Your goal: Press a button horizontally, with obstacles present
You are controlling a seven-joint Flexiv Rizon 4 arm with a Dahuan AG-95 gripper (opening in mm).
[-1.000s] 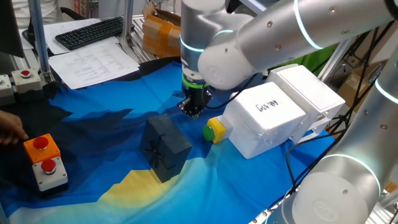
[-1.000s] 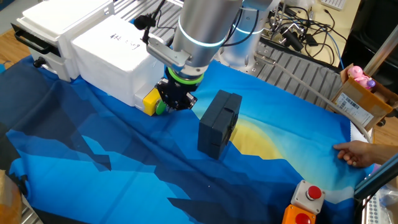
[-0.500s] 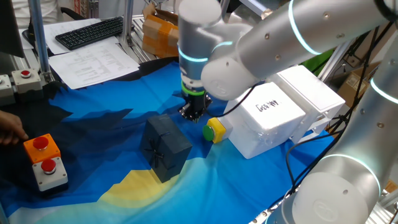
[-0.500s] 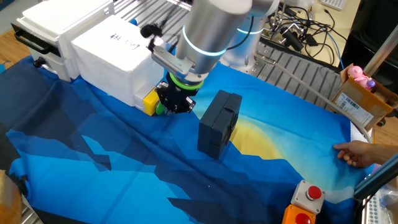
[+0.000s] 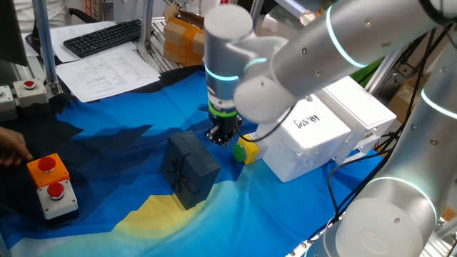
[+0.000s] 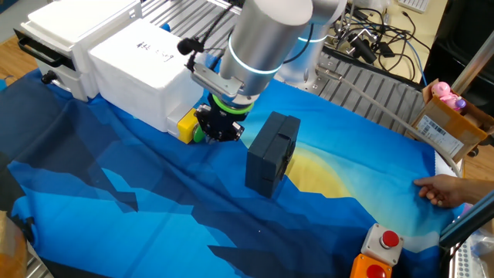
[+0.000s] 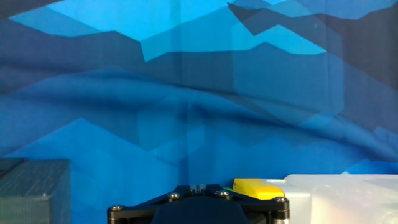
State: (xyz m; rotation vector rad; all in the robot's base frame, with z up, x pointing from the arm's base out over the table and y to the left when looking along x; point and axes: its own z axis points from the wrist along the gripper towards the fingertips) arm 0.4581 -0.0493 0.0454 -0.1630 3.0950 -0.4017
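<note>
The button has a yellow housing (image 5: 250,148) and a green cap (image 5: 237,151); it lies on the blue cloth against the white box (image 5: 314,135) with its cap facing sideways. My gripper (image 5: 223,135) hangs low just beside the cap. From the other fixed view, the gripper (image 6: 218,131) covers part of the green cap (image 6: 197,134) next to the yellow housing (image 6: 187,123). The dark navy box (image 5: 189,170) stands close on the gripper's other side. In the hand view, the fingertips (image 7: 198,186) touch each other and the yellow housing (image 7: 258,188) lies just to the right.
An orange-housed red button (image 5: 46,167) and a grey-housed red button (image 5: 57,195) sit at the left, near a person's hand (image 5: 11,151). Another grey red button (image 5: 27,88) sits at the far left. The white box (image 6: 135,69) and the dark box (image 6: 272,154) flank the gripper.
The gripper has come down and moved closer to the button's green cap. The boxes and the button have stayed in place.
</note>
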